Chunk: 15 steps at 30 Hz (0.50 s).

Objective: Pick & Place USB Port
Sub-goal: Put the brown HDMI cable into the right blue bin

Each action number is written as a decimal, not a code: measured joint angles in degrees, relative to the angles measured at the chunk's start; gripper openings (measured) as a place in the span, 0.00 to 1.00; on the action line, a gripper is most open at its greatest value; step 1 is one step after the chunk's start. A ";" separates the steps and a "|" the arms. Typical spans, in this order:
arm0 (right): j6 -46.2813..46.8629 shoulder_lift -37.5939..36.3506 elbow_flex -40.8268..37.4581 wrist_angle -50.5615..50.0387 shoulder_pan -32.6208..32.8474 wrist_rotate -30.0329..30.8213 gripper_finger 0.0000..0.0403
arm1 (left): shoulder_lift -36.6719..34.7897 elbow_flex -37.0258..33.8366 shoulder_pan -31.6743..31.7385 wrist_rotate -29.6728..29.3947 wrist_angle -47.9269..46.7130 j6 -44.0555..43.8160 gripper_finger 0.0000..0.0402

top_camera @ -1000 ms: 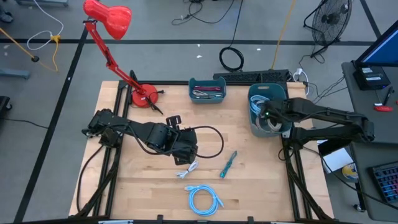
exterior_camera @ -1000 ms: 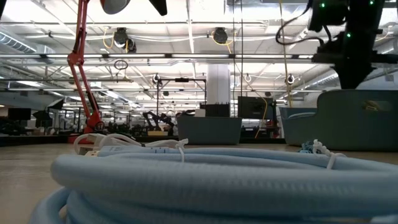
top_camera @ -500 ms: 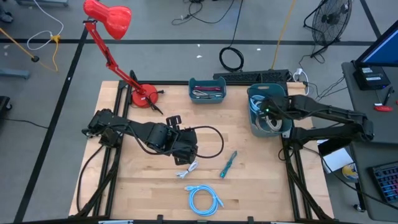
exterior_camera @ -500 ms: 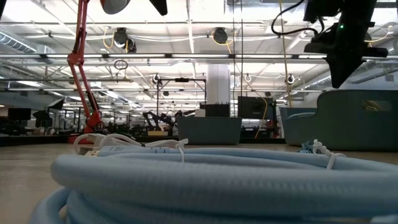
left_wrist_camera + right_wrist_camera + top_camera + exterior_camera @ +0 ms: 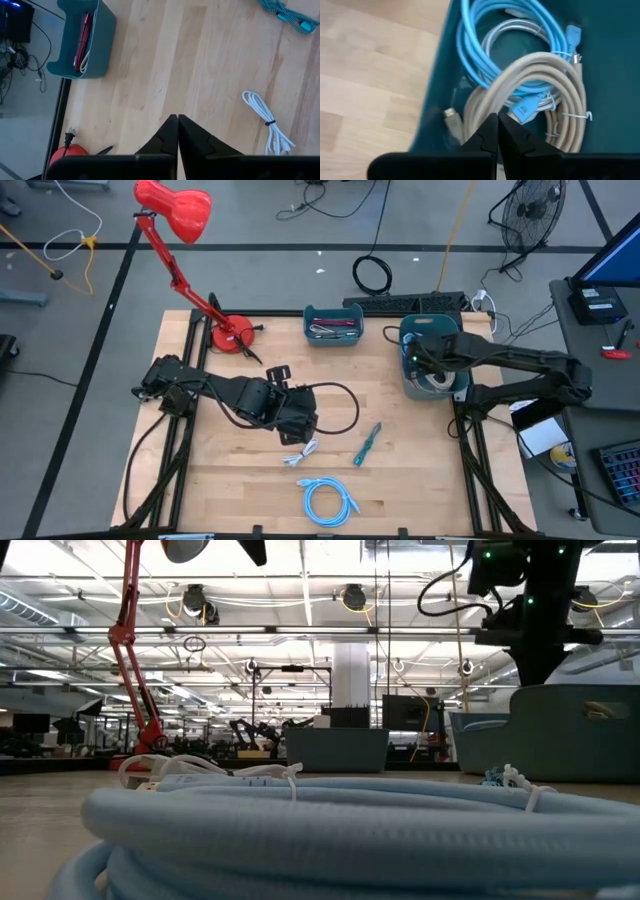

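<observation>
On the wooden table (image 5: 400, 430), the right wrist view reveals the closed right claw (image 5: 497, 122) above the bin's coiled cables (image 5: 530, 85).

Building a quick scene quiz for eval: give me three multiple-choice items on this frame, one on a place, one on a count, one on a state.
1. Where is the right gripper?
A. Over the large teal bin
B. Beside the red lamp
C. Over the coiled blue cable

2. How many cables lie loose on the table, outside the bins?
A. One
B. Three
C. Five

3. How are the left gripper's fingers?
A. Wide open
B. Shut on the white cable
C. Shut, holding nothing

Answers: 1 A, its wrist view looks straight down into the bin's cables. 2 B, white, teal braided and coiled blue. 3 C, the fingertips meet over bare wood.
</observation>
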 joint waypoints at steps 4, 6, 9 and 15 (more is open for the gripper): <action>0.69 0.24 -3.12 0.22 0.00 -0.12 0.00 | 0.00 0.00 -0.27 0.00 -0.31 -0.06 0.04; 1.14 0.02 -5.26 0.69 0.00 -1.39 0.00 | 0.00 0.00 -0.42 0.00 -0.31 -0.02 0.02; 1.12 -0.42 -8.20 3.60 0.00 -3.94 0.00 | 0.00 0.00 -0.49 0.00 -0.32 -0.02 0.01; 2.09 -0.74 -10.34 8.66 1.10 -5.05 0.00 | 0.00 0.00 -0.32 -0.02 -0.31 0.26 0.04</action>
